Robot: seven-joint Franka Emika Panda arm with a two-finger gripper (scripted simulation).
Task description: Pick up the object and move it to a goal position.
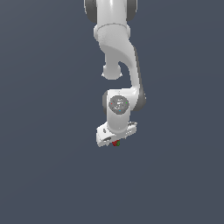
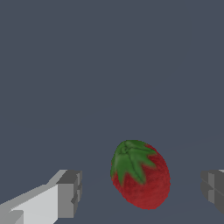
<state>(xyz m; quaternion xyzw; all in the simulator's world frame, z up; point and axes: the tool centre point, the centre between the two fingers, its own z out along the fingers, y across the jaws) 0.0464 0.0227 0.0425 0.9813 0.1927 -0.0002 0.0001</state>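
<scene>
The jaws stand wide apart, touching nothing. In the exterior view, the white gripper [image 1: 114,139] sits right over the small red strawberry with green leaves [image 1: 116,143]. In the wrist view, the strawberry [image 2: 140,174] lies between the grey fingertips [image 2: 70,193], with gaps on both sides.

The gripper [image 2: 141,192] stands wide apart, its grey fingers [image 2: 69,194] cut off at opposite edges of the frame; between them sits the strawberry [image 2: 144,183], touching neither pad; it is red and tilted, with its green leaves [image 2: 129,159] facing the camera; plain blue-grey ground [image 2: 109,65] fills the rest of the frame.
</scene>
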